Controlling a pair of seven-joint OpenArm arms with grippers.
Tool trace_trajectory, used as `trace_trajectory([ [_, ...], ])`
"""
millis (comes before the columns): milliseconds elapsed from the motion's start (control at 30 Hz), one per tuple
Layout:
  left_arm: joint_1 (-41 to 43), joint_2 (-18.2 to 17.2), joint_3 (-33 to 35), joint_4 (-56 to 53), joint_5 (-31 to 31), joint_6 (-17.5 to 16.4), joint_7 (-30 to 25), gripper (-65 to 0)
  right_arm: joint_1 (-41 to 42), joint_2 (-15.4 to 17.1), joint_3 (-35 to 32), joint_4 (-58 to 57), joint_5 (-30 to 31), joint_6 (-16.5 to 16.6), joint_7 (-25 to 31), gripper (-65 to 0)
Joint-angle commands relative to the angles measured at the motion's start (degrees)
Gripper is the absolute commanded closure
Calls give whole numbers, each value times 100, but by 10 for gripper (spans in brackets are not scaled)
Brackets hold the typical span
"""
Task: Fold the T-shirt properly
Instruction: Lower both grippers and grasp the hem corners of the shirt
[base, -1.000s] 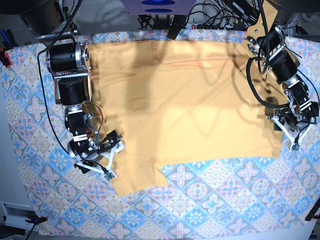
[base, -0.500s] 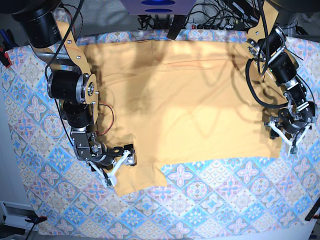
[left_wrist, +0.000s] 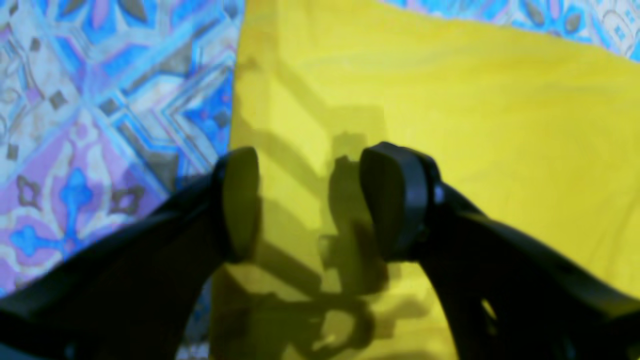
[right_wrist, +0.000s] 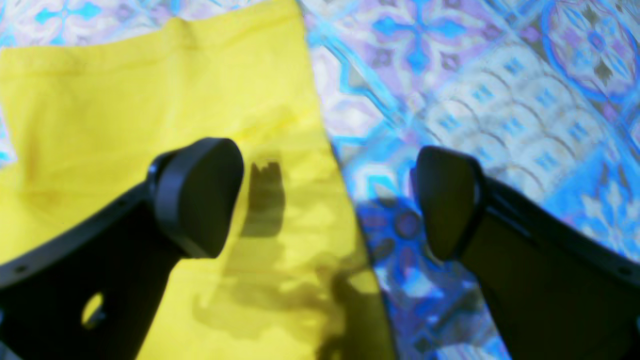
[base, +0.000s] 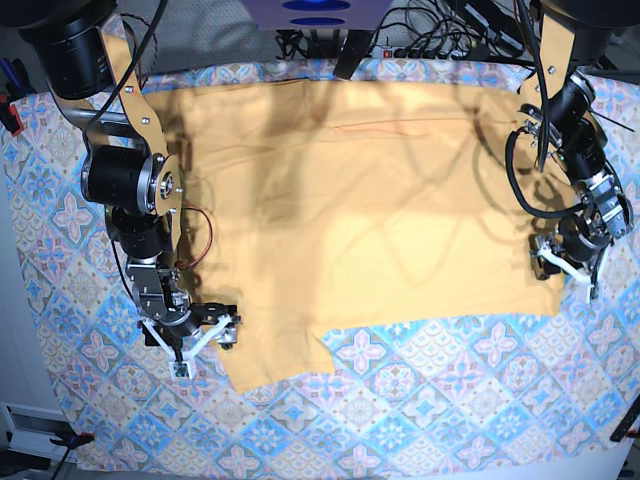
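The T-shirt (base: 380, 220) lies spread flat on the tablecloth (base: 450, 420), plain mustard yellow, with a sleeve sticking out at the lower left. My right gripper (base: 205, 350) hangs low at that sleeve's left edge. In the right wrist view its jaws (right_wrist: 330, 200) are wide open and straddle the shirt edge (right_wrist: 150, 90), one finger over fabric, the other over tablecloth (right_wrist: 475, 100). My left gripper (base: 567, 275) sits at the shirt's lower right corner. Seen from the left wrist it (left_wrist: 305, 200) is open just above the fabric (left_wrist: 450, 125), close to its edge.
The blue-and-pink patterned tablecloth (left_wrist: 100, 100) covers the whole table. Cables and a power strip (base: 430, 35) run along the back edge. A black clamp (base: 10, 115) grips the cloth at the left. Both arm bases stand at the back corners.
My right gripper has moved left and down, off the sleeve to its outer edge. The left gripper has shifted slightly inward onto the shirt's right edge. Both stayed open.
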Motion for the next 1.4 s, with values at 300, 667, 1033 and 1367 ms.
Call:
trace_trajectory([
  [300, -178, -466, -291, -124, -60, -23, -1043, -359, 135, 4, -3, -371, 11, 36, 378, -551],
  [667, -679, -906, -291, -2190, -78, 307, -2546, -389, -40, 39, -12, -371, 2, 36, 334, -550],
  [1033, -767, -1038, -291, -2542, -86, 1036, -3047, -417, -278, 171, -12, -371, 2, 36, 334, -550],
  [1367, -591, -1029, -264, -2823, -16, 1221, -2731, -417, -304, 180, -12, -397, 2, 45, -70, -550],
])
